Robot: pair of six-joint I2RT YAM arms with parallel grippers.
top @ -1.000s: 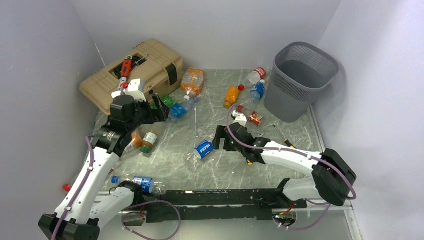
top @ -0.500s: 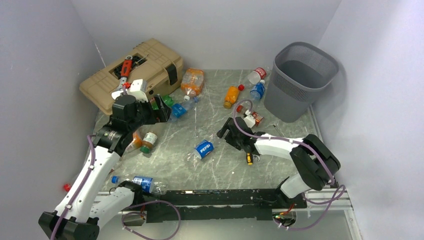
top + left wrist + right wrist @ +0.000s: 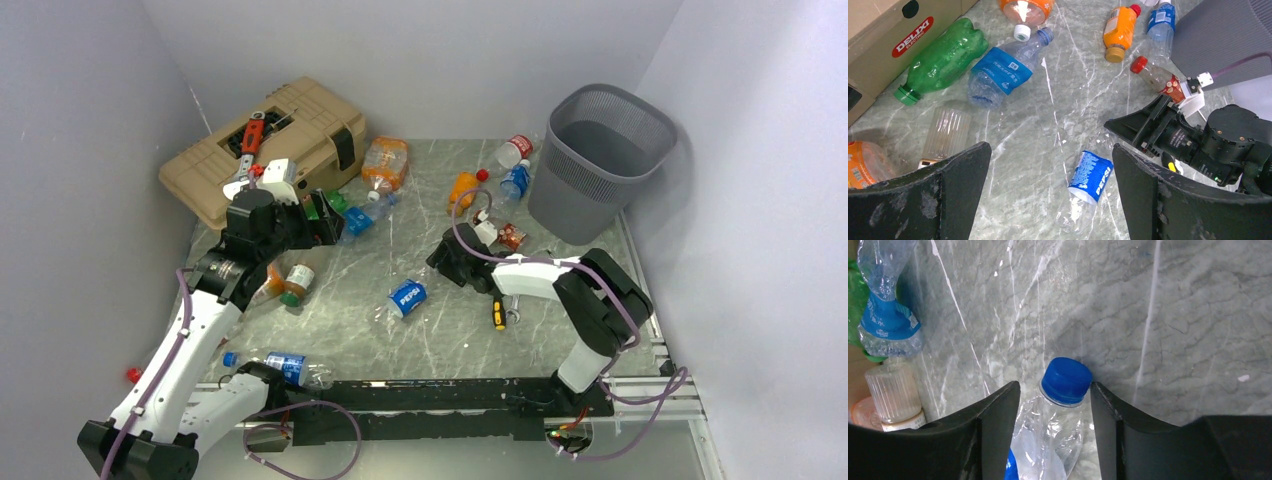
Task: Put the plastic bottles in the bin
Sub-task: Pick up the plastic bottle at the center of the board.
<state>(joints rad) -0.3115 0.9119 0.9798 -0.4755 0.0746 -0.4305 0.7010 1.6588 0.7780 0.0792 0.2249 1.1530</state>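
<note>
Right gripper swung left since earlier frame, jaws narrowed; now frames cap end of Pepsi bottle, mid-table, can't tell if clamped. Left gripper wide apart. Far right: bin. Risk: cap-end pinch, crushed bottle squirts out.

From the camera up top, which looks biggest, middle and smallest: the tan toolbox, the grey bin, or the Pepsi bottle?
1. Tan toolbox and grey bin: they look about alike, too close to rank.
2. Pepsi bottle: smallest by far.
</note>
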